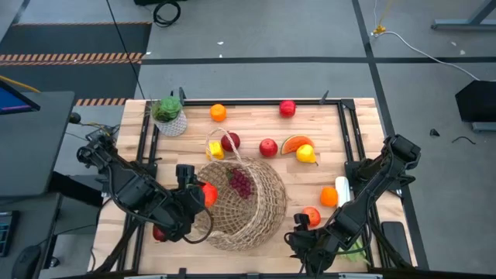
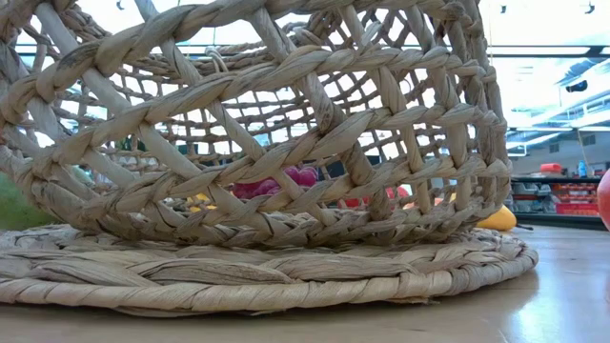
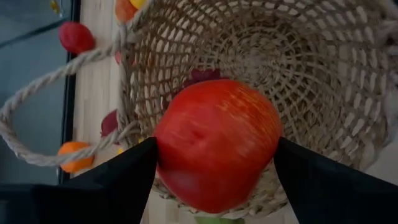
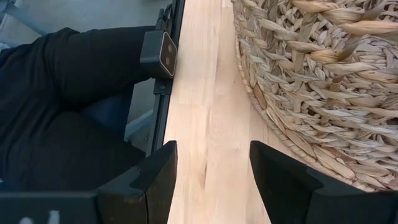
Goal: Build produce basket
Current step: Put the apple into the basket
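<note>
Presently, a round red apple is pinched by the left gripper at the left rim of the large open-weave tan wicker basket, set near the wooden table's front edge. The right gripper is spread, empty, beside the basket.

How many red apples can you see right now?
5, maybe more hidden. One apple sits between the left gripper's fingers at the basket rim; four lie on the table: one at the far edge, two just beyond the basket, one partly under the left arm.
</note>
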Motion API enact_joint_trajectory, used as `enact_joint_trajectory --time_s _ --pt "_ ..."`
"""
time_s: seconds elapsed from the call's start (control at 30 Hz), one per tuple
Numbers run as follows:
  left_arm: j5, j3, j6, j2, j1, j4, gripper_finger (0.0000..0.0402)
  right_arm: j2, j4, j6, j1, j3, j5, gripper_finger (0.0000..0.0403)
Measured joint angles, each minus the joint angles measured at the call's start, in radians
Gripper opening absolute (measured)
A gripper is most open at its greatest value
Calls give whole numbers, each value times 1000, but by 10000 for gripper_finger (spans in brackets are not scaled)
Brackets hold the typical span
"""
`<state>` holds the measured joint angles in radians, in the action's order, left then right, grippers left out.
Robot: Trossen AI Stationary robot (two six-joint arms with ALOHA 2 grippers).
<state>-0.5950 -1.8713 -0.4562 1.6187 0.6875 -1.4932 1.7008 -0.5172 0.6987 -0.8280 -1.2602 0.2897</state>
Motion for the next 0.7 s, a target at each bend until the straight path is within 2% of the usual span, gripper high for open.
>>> enact_joint_trajectory --time_s 0.33,0.47,0.6,0.7 --pt "18 130 -57 4 -14 -43 318 0 -2 5 0 0 -3 209" --pt "17 138 -51 5 -24 -43 318 0 -2 5 0 0 -3 209" --pt "19 134 -5 5 -24 17 318 0 -2 5 0 0 -3 209" --pt "61 154 54 4 -27 125 318 0 -1 4 0 0 -3 209"
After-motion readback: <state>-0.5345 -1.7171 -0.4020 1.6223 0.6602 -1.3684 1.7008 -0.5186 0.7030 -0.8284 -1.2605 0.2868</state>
